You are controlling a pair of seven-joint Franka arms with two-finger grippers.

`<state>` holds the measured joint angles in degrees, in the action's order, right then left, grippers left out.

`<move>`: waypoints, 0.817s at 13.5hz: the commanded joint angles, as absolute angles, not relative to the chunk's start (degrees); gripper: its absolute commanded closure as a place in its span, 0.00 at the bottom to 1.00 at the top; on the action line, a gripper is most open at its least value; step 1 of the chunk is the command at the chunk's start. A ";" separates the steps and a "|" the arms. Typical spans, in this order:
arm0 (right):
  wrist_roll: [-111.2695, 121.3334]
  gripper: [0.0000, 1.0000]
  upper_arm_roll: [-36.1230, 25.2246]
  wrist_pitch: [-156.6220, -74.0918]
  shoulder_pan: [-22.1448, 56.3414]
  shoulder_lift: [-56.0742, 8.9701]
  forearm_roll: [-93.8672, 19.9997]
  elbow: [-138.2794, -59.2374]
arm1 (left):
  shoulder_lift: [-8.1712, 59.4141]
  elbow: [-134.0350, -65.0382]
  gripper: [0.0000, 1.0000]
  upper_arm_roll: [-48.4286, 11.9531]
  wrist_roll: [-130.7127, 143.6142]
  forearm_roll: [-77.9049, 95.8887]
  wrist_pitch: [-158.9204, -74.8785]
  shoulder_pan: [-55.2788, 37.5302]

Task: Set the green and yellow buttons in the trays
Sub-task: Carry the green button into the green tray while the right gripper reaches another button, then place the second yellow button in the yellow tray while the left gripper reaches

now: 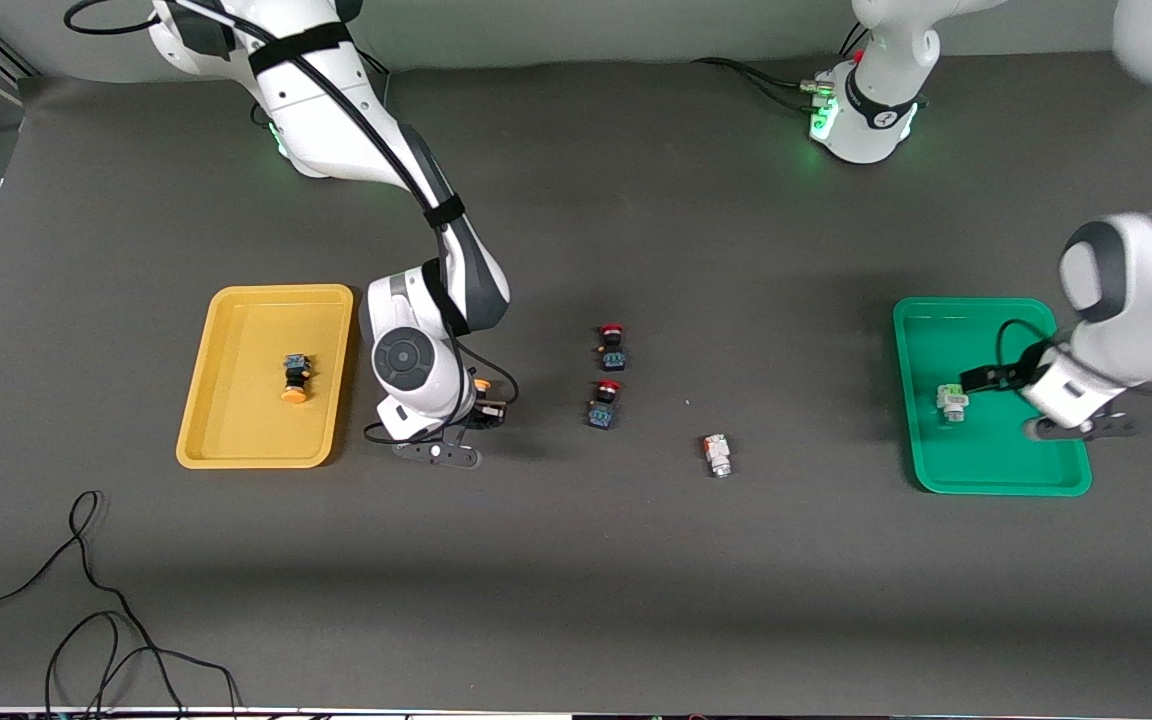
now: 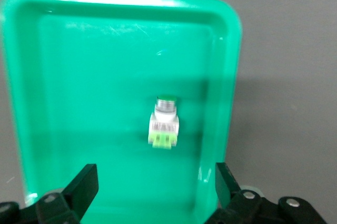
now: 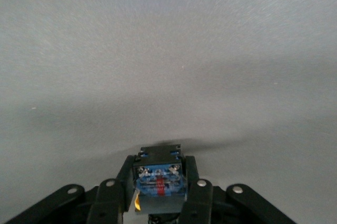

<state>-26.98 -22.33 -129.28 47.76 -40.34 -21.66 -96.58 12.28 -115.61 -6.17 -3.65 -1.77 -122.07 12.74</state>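
Right gripper [image 3: 159, 195] is sitting beside the yellow tray [image 1: 236, 440], on the side toward the table's middle, over bare grey table [image 1: 636, 580]. Its fingers [image 3: 193, 192] are clamping a yellow-capped button [image 3: 159, 181]; the blue-black body is showing between them in the right wrist view, with a bit of orange cap peeking out in the front view [image 1: 482, 384].

Second yellow-capped button [image 1: 295, 378] is lying in the yellow tray, roughly mid-tray, cap pointing toward the front camera.

Left gripper [image 2: 157, 187] is hanging over the green tray [image 1: 996, 480], a little toward the table's middle. Its fingers [image 2: 84, 184] are standing wide apart, holding nothing.

Green-marked whitish button [image 2: 164, 121] is lying in the green tray, about mid-tray, apart from both fingers; it is also showing in the front view [image 1: 952, 402].

Orange-red-marked whitish button [image 1: 717, 454] is lying on the bare table between the two trays, closer to the green one, nearer to the front camera than the red pair.

Two red-capped buttons are lying mid-table, one [image 1: 612, 345] just farther from the front camera than the other [image 1: 604, 403], near each other but not touching.

Loose black cables [image 1: 86, 620] are trailing on the table near the front camera, toward the right arm's end.
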 commanded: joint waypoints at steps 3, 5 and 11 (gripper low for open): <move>-20.94 1.00 -30.65 -111.57 48.60 -25.95 -21.97 -98.26 | 6.68 -111.98 0.01 -6.24 1.66 -2.20 -115.92 6.08; -14.80 1.00 -35.14 -105.93 48.69 -22.78 -19.18 -98.35 | 6.59 -111.89 0.01 -6.33 8.40 -1.93 -116.19 0.91; 8.59 1.00 -48.50 -103.69 48.60 -20.04 -15.47 -103.87 | 15.18 -103.40 0.01 -6.24 39.66 -1.93 -119.10 -20.45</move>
<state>3.01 -46.07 -101.32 47.61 -21.16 -16.28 -99.98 9.62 -110.35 -7.39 30.18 -1.53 -120.25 -15.48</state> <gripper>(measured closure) 0.590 0.013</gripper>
